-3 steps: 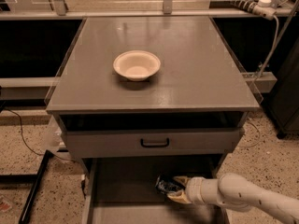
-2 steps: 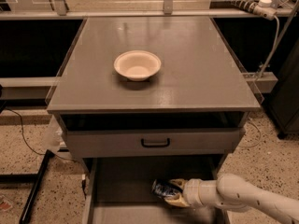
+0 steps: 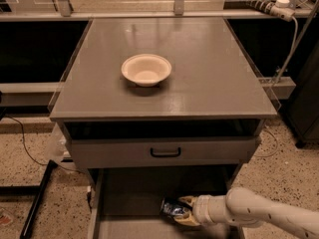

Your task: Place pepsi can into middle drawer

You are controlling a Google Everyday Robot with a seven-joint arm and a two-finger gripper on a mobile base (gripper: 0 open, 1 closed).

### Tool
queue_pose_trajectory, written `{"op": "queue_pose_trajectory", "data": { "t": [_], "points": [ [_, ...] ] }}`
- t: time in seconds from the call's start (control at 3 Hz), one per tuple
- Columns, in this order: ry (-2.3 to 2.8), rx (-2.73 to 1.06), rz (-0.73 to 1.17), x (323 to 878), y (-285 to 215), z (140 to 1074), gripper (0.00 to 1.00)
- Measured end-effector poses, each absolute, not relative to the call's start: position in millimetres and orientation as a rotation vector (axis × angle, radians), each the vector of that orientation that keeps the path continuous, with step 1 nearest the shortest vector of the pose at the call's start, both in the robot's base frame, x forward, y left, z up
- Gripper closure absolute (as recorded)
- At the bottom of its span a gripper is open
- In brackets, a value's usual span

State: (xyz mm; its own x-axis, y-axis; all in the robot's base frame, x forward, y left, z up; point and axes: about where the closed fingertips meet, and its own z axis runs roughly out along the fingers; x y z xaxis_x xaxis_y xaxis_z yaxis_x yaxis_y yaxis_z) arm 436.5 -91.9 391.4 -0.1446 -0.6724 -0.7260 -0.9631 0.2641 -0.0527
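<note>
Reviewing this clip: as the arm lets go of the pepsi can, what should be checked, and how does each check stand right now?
1. The middle drawer is pulled open with its floor showing: ok.
2. The gripper, low inside the drawer near its front, is letting go of the pepsi can: ok.
3. The can lies between the drawer's side walls: ok.
4. The can rests on the drawer floor: cannot tell.
5. The bowl sits on the cabinet top, well apart from the arm: ok.

Hand (image 3: pixel 182 211) in middle drawer (image 3: pixel 127 193) releases pepsi can (image 3: pixel 171 207), hides its rt end; drawer's near end cropped.
</note>
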Motion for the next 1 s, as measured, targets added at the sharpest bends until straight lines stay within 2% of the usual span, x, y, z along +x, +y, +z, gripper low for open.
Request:
{"op": "queue_pose_trajectory", "data": {
  "t": [1.0],
  "points": [
    [1.895,-1.479,0.578,436.4,-91.8,390.8,0.12]
  ]
}}
